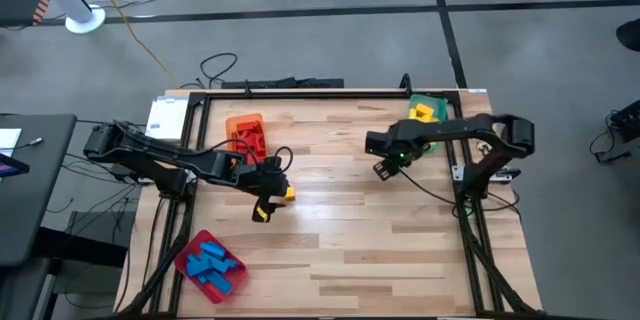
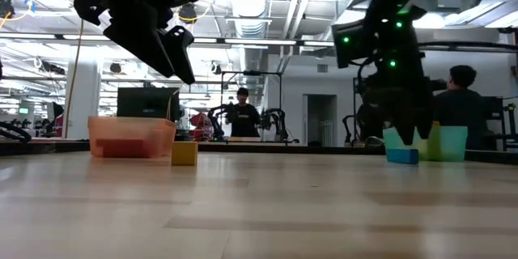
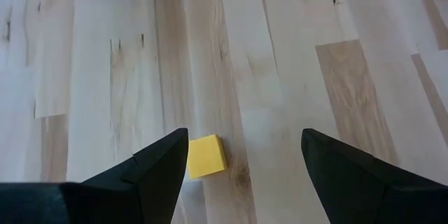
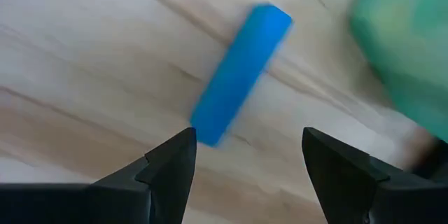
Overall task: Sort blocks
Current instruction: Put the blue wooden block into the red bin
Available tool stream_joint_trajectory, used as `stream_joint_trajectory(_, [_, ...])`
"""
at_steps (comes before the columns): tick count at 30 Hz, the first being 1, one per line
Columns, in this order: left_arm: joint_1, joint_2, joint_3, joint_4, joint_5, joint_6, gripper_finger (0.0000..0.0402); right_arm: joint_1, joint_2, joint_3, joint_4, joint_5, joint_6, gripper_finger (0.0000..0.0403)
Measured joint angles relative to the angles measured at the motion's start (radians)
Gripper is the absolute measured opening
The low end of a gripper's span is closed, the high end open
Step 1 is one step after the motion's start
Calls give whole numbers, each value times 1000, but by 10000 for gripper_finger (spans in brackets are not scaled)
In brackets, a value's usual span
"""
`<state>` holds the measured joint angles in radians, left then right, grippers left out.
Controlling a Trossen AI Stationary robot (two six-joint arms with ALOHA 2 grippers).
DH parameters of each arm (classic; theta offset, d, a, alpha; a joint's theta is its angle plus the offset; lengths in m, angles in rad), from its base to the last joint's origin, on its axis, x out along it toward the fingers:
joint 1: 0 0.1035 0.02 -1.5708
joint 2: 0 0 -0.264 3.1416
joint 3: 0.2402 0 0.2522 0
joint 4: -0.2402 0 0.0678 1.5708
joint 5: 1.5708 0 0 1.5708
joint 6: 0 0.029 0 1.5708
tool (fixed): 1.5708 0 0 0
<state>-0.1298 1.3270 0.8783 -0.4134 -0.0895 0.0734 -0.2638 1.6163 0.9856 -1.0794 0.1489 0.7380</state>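
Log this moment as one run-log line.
left gripper: open above yellow block | right gripper: open above blue block beside green tray | nothing held

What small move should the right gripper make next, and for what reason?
Probably lower straight down and close. The right gripper is open above the blue block, which lies loose on the table beside the green tray, not yet gripped.

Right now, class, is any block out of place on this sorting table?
Two lie loose on the table: a yellow block under the open left gripper, beside the orange tray, and a blue block below the open right gripper, near the green tray.
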Motion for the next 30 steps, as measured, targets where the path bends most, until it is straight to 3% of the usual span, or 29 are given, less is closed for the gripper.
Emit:
stream_joint_trajectory(5, [-7,0,0,3,2,4,274,8,-62,-106,207,-43,52,276])
stream_joint_trajectory(17, [-16,0,0,1,2,-6,274,-18,-33,-227,371,-44,65,264])
stream_joint_trajectory(21, [-23,0,0,-3,2,-6,274,-9,-44,-230,401,-29,61,214])
stream_joint_trajectory(27, [-23,0,0,-31,-1,-8,274,21,-44,-230,432,-24,40,91])
stream_joint_trajectory(30, [-42,0,0,-33,-75,25,274,65,-44,-222,441,-30,9,42])
